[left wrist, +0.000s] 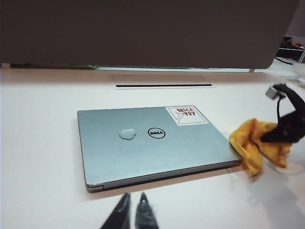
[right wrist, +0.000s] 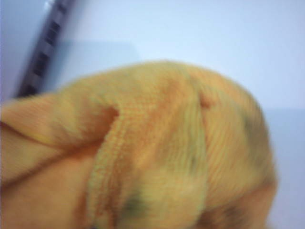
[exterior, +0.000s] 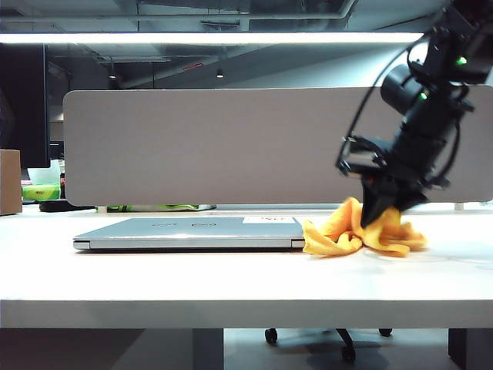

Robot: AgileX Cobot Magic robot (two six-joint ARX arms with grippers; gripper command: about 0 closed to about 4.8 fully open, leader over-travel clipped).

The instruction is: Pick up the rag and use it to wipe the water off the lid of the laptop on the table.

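Rag (right wrist: 157, 152) fills my right wrist camera, blurred and very close. From the left wrist I see the left gripper (left wrist: 133, 212) nearest, fingers almost together on nothing, hanging over bare table (left wrist: 43, 157). Past it the laptop (left wrist: 152, 143) lies shut, a water drop (left wrist: 127, 134) on its lid (left wrist: 190, 143) beside the logo. Just off its edge sits the rag, the right gripper (exterior: 379, 214) pressed down into its folds, apparently clenched on it.
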